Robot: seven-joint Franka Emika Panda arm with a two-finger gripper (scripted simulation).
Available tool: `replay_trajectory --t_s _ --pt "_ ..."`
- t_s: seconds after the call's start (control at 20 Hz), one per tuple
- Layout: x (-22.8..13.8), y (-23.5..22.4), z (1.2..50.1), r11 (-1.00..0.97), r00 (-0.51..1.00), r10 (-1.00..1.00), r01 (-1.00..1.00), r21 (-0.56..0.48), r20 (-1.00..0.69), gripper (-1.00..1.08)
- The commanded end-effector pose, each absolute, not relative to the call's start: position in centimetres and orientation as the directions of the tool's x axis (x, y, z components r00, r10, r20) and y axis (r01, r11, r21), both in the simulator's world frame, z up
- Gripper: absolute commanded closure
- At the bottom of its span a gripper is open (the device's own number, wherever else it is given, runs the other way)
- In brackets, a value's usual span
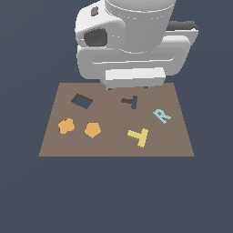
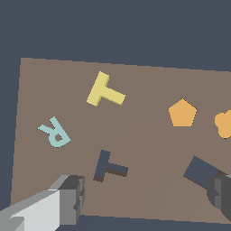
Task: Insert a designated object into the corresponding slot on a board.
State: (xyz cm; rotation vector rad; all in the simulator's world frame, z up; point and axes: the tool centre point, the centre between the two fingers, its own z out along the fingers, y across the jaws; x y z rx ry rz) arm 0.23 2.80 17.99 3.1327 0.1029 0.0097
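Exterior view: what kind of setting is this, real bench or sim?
Most likely a simulated shape-insertion bench: a flat brown board floats on a featureless blue-grey ground, flat-shaded pieces like the yellow T and light blue R lie beside a dark T-shaped slot.

One brown board [image 1: 116,145] carries one yellow T [image 1: 139,136], one light blue R [image 1: 161,115], two orange pieces [image 1: 66,125] [image 1: 92,130] and two dark cut-outs [image 1: 130,102] [image 1: 82,101].

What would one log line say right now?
end effector: open, empty | yellow T-shaped block: on brown board | dark T-shaped slot: unfilled
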Motion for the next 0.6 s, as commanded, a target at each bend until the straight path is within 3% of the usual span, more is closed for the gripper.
replay_trajectory --t_s 0.0,0.55 --pt "0.2 2.8 18.0 -0.998 0.998 0.066 0.066 0.007 0.006 -0.92" --pt "1.4 3.7 15.8 -1.000 1.000 -0.003 -0.003 0.006 0.005 -0.92"
